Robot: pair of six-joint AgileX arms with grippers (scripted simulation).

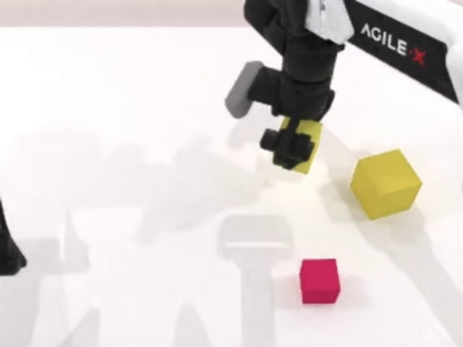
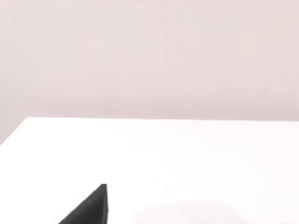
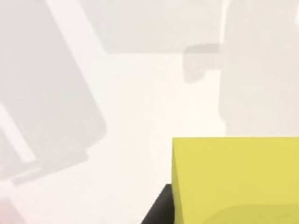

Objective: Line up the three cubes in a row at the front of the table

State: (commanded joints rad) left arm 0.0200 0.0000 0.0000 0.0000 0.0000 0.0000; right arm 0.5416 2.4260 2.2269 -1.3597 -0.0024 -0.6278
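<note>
The left wrist view showed only the bare white worktop [image 2: 187, 158] running back to a pale pinkish wall [image 2: 149, 56], with a dark wedge of the left end effector [image 2: 91, 209] at the picture's edge.

From my station, the wide white table [image 1: 108, 108] looks smooth and matt, taking soft grey shadows without any glare. The small magenta-red cube [image 1: 320, 280] has a flat, matt finish like painted plastic, and the large yellow cube [image 1: 385, 183] reads the same, plain and unmarked. The smaller yellow cube [image 1: 309, 137] between the black fingers of my right gripper [image 1: 295, 144] shows an even, dull face close up. The gripper housing appears as matt black plastic, the arm shell glossy white.
</note>
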